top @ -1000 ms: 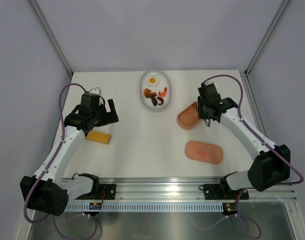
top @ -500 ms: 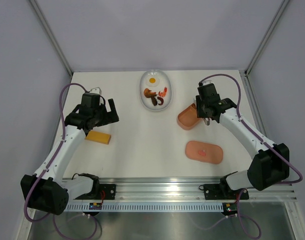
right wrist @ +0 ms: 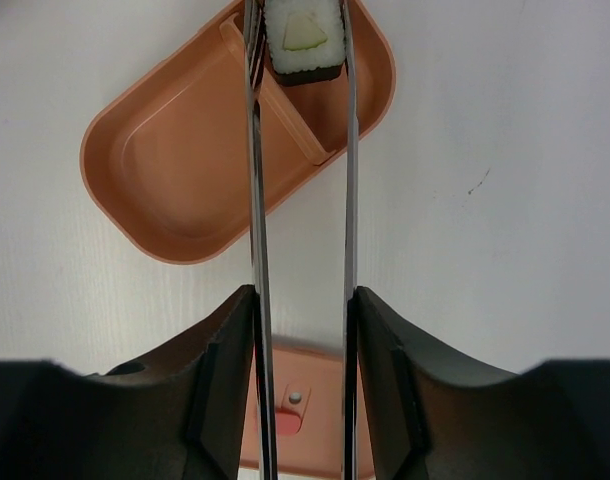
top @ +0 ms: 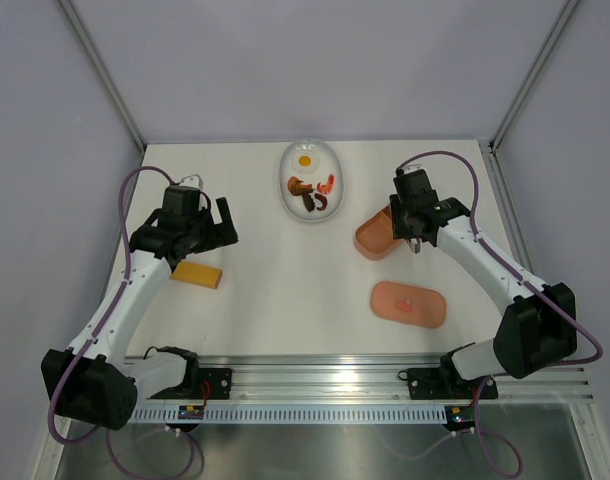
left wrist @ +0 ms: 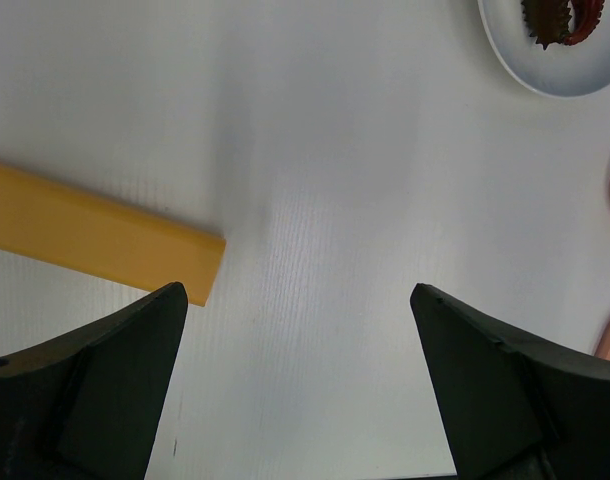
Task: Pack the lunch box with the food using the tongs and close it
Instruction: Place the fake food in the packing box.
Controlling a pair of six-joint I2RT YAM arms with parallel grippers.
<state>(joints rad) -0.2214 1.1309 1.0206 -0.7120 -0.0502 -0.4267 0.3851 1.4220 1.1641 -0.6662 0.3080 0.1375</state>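
Observation:
My right gripper [right wrist: 302,300] is shut on the tongs [right wrist: 253,180], one thin silver arm against each finger. Near the tong tips sits a black-and-white rice roll [right wrist: 303,38] of the food, over the small end compartment of the pink lunch box [right wrist: 175,170]. Whether the arms pinch the roll I cannot tell. The large compartment is bare. In the top view the lunch box [top: 373,236] lies tilted beside my right gripper [top: 413,235], and its flat lid [top: 409,303] lies nearer the arms. The remaining food [top: 313,195] and a fried egg [top: 305,160] rest in a white dish. My left gripper [left wrist: 298,330] hangs open over bare table.
The white oval dish [top: 288,168] stands at the back middle. A yellow-orange block [top: 197,274] lies at the left, just to the near side of my left gripper [top: 223,222]; it is the block [left wrist: 95,235] in the left wrist view. Grey walls enclose the table.
My right gripper has crept slightly left and back over the lunch box with the tongs. The left arm has not moved.

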